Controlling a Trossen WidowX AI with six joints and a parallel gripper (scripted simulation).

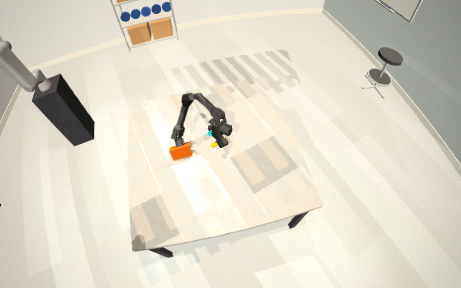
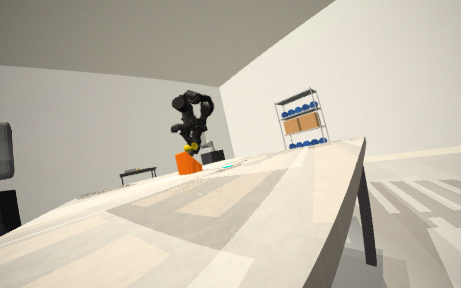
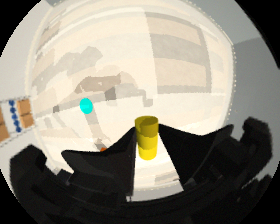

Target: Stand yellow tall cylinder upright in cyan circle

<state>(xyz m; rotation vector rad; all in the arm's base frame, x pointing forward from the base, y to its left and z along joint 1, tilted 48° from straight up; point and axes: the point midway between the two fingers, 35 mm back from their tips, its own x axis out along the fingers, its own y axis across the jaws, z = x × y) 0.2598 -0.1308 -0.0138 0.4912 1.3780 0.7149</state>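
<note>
The yellow tall cylinder (image 1: 214,145) (image 2: 190,148) (image 3: 147,145) is held off the table, between the fingers. It looks closer to lying than upright in the exterior view; its exact tilt is hard to tell. My gripper (image 3: 146,127) is shut on it, with one dark finger on each side. The cyan circle (image 1: 210,133) (image 2: 228,166) (image 3: 86,106) is flat on the table; it is partly hidden by the arm in the top view and lies left of the cylinder in the wrist view. The cylinder is not over the circle.
An orange block (image 1: 181,151) (image 2: 188,163) stands by the arm's base, and a sliver of orange (image 3: 103,149) shows beside the left finger in the wrist view. The table (image 1: 209,220) carries patches of shadow. A shelf rack and a dark pedestal with another arm stand beyond it.
</note>
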